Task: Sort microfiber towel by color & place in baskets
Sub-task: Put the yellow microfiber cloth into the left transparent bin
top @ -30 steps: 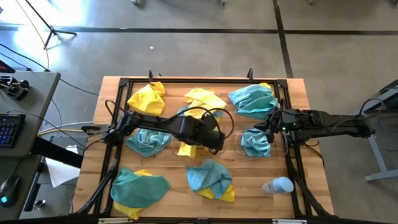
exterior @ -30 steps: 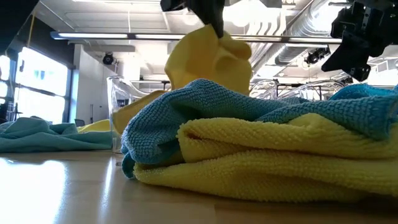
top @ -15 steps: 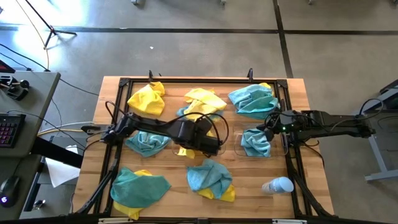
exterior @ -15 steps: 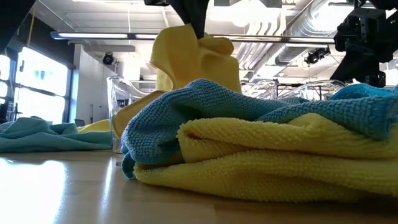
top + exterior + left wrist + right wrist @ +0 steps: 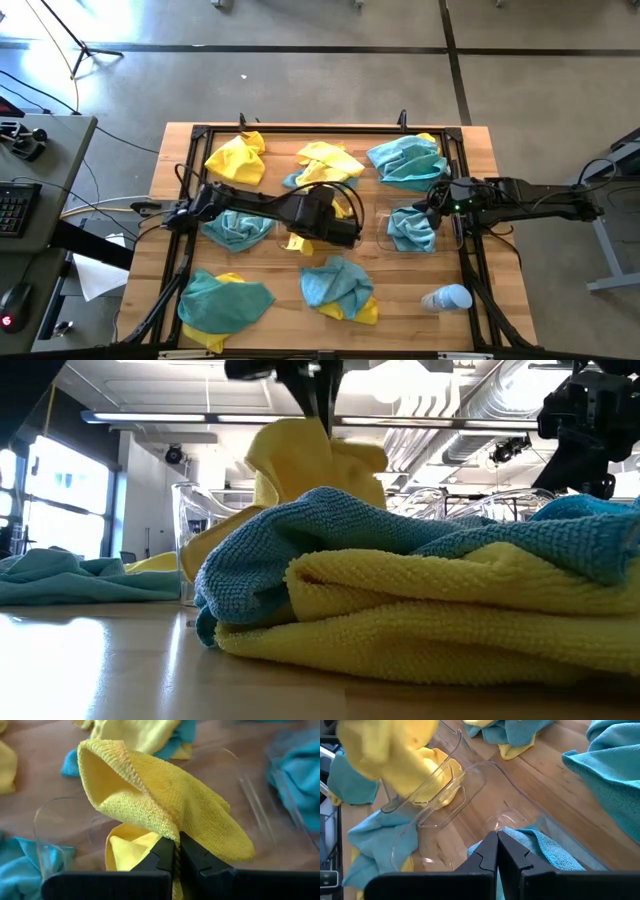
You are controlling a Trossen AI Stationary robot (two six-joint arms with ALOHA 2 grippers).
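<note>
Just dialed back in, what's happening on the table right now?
The left gripper is shut on a yellow towel, holding it above the clear basket near the table's middle, which already has yellow cloth in it. The right gripper is shut and empty, sitting over the other basket, where a teal towel lies. Several yellow and teal towels are scattered loose on the wooden table, and a bottle lies near its right corner.

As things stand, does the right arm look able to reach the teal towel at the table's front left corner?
Probably not. The right gripper hangs shut over the right basket, and the front-left teal towel lies far across the table, past the left gripper shut on a yellow towel.
</note>
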